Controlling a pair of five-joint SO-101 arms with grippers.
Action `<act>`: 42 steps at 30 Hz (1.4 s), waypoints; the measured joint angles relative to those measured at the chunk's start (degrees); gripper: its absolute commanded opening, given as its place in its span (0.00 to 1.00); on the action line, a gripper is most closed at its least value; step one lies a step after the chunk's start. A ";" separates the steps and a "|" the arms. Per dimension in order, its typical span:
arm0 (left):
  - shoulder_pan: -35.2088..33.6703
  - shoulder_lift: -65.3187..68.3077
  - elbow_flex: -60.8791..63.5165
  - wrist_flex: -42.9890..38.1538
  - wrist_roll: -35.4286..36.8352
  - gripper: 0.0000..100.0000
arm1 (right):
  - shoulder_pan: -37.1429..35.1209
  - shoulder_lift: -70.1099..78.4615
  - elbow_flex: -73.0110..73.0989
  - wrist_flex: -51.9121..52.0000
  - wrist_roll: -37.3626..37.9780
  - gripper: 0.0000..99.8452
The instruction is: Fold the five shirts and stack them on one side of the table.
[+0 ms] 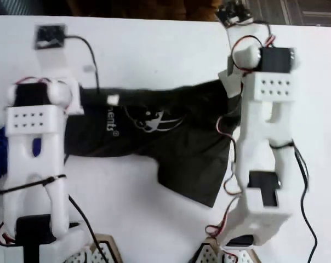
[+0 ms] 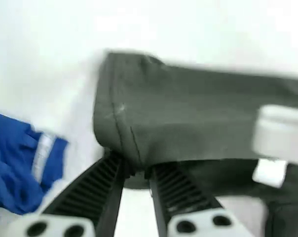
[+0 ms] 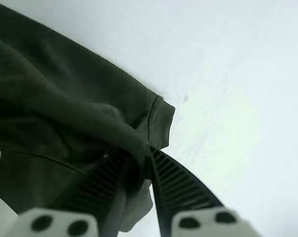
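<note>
Now we see the dark shirt (image 1: 171,137) spread across the middle of the white desk (image 1: 154,49), between the arms. Our left claw (image 2: 135,167) is clenched on its left hem, our right claw (image 3: 138,158) on a fold beside a sleeve cuff. A blue shirt (image 2: 16,168) lies bunched at the left edge.

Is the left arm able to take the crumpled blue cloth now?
Probably not yet: the left gripper is shut on the dark green fabric shirt. The crumpled blue cloth lies close beside it with nothing between.
</note>
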 measured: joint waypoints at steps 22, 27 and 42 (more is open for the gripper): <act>-0.70 1.93 -3.52 0.09 0.00 0.03 | -9.85 20.48 1.93 -1.49 0.00 0.19; -0.79 3.52 -3.34 -0.79 0.00 0.03 | -13.45 28.31 -2.73 -0.26 0.00 0.28; -1.05 5.27 -3.34 -3.34 0.00 0.03 | -12.48 3.08 17.41 -0.09 2.99 0.27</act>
